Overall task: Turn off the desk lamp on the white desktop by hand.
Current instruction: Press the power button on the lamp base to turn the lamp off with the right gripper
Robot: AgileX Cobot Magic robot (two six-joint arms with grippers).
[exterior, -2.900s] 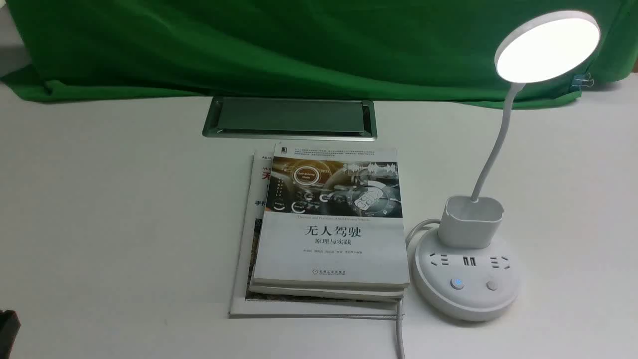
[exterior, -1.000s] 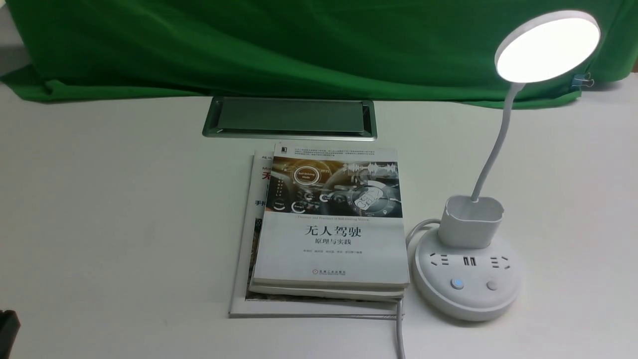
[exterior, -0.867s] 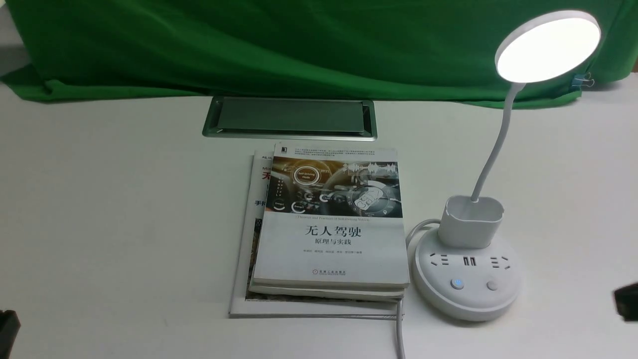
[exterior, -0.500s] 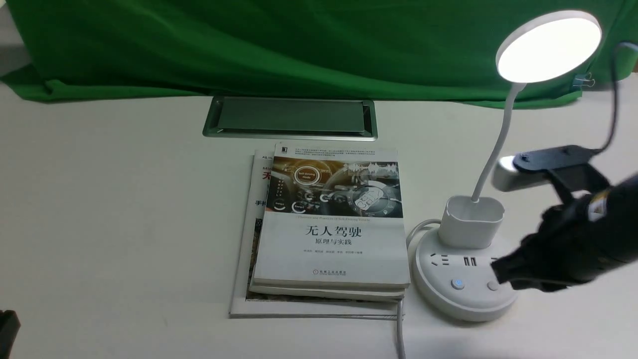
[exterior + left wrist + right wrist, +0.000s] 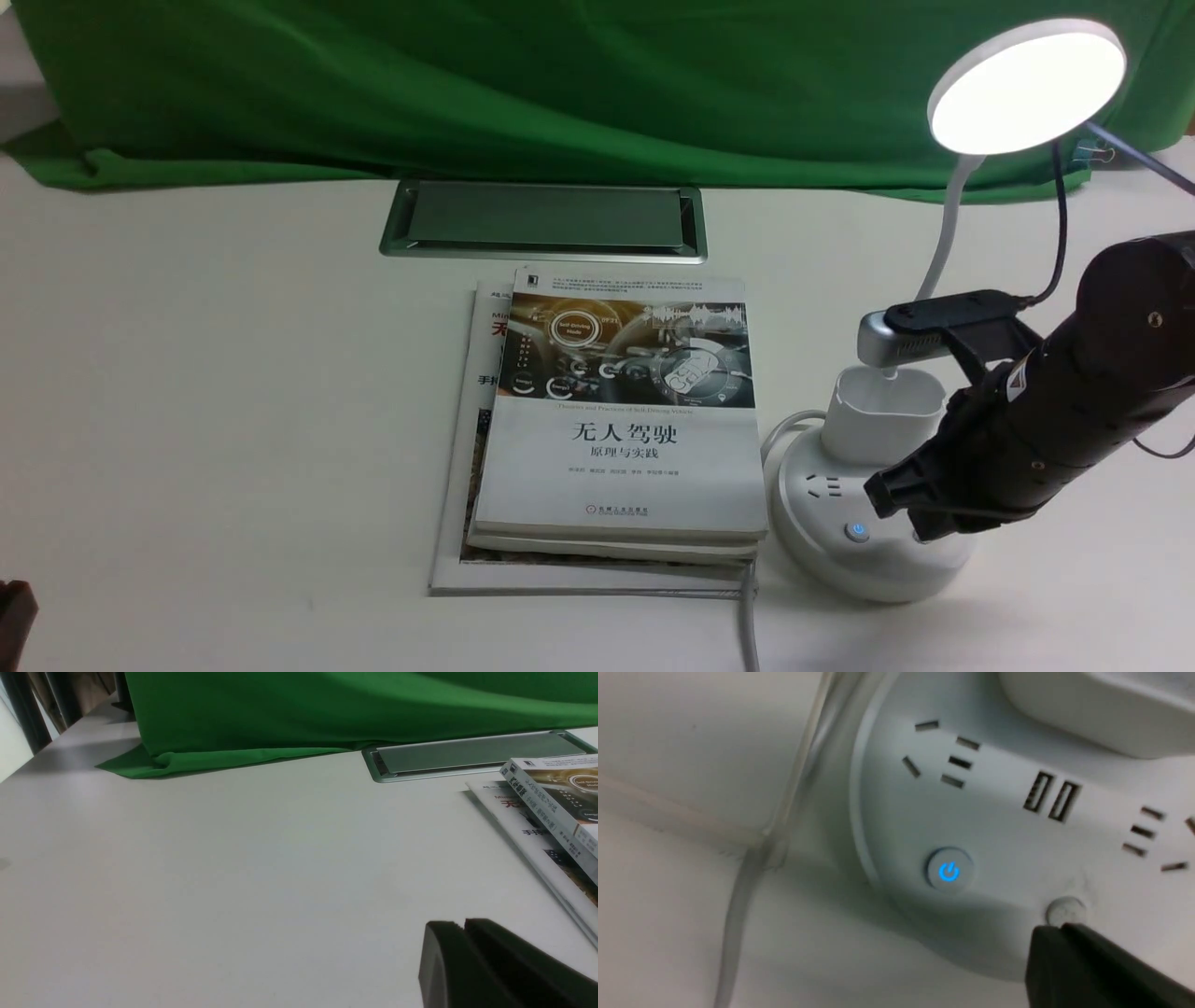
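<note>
We note the right gripper [image 5: 1057,935] clenched empty at the plain button [image 5: 1066,911]. A glancing press risks leaving the desk lamp [image 5: 873,415] lit.

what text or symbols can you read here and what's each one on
"无人驾驶": cover of the top white paperback book.
"原理与实践": same cover, just below.
Blue power symbol: round button on the white desk lamp.
Author and publisher lines on that cover: too small to read.
Thin white magazine beneath: red and black characters, mostly covered.
</note>
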